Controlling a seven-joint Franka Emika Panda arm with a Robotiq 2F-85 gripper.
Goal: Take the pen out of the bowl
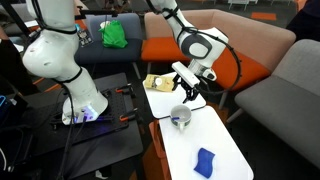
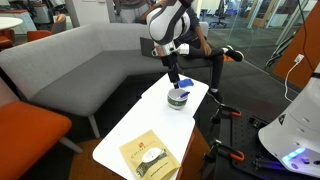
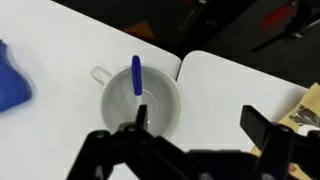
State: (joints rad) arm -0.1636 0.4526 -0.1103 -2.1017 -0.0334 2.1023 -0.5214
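Gripper [image 3: 195, 128] hovers above the bowl [image 3: 170, 100], jaws wide open and empty; pen [image 3: 136, 75] leans inside against the rim, long axis crosswise to the closing line, offset toward one finger.

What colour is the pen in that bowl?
Blue. The pen shows best in the wrist view, against the white bowl.

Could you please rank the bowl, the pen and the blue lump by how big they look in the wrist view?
1. Bowl, clearly the largest.
2. Blue lump; the frame edge cuts it off, so its full size is unsure.
3. Pen, a thin stick shorter than the bowl is wide.
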